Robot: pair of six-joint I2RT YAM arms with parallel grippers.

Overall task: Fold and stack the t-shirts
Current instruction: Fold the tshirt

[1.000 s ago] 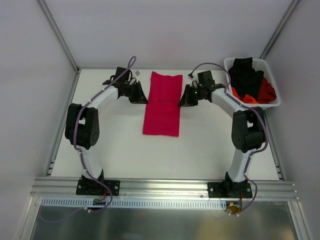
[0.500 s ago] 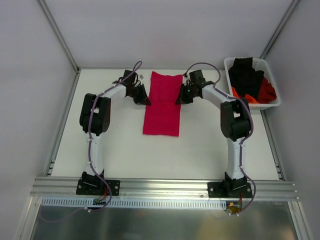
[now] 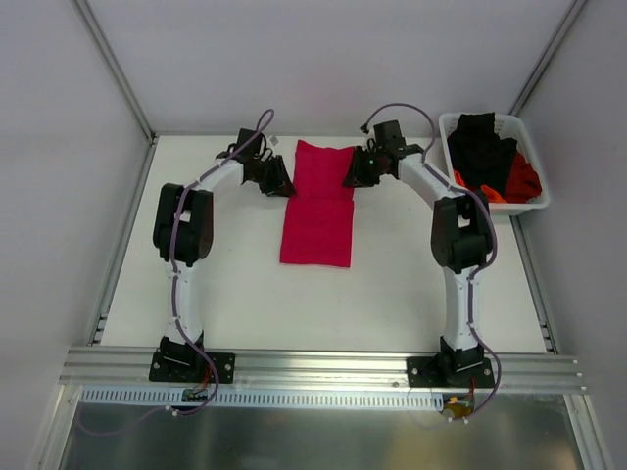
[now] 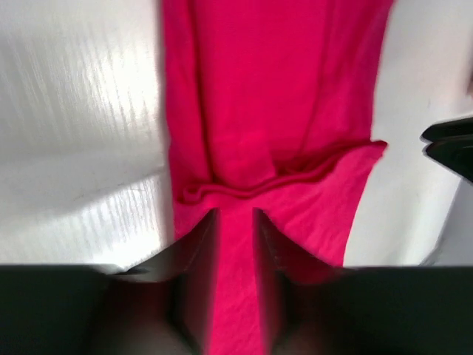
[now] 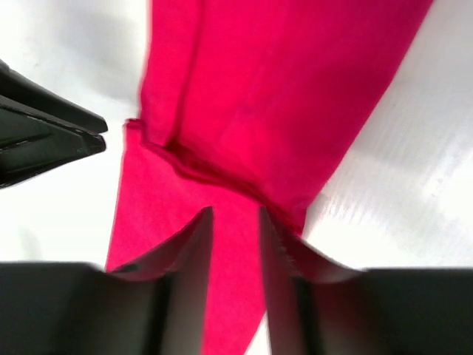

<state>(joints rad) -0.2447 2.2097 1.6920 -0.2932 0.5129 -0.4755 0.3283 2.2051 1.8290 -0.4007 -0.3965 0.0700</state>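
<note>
A crimson-pink t-shirt (image 3: 318, 206) lies flat on the white table as a long narrow strip, with a folded-over edge across it. My left gripper (image 3: 283, 185) sits at its far left edge and my right gripper (image 3: 352, 178) at its far right edge. In the left wrist view the left gripper (image 4: 235, 214) stands a little open, and pink cloth (image 4: 273, 96) shows in the gap. The right gripper (image 5: 235, 213) is likewise narrowly open over the pink cloth (image 5: 273, 89). Neither lifts the cloth. A black t-shirt (image 3: 480, 147) and an orange-red one (image 3: 524, 181) lie in the basket.
The white plastic basket (image 3: 534, 147) stands at the far right corner of the table. Metal frame posts run along the table's left and right edges. Each wrist view shows the other gripper's dark tip (image 4: 451, 144) (image 5: 44, 133) beside the shirt.
Both grippers slid a little toward the shirt's far end and their jaws went from shut to slightly apart. The shirt stays flat in the same place.
</note>
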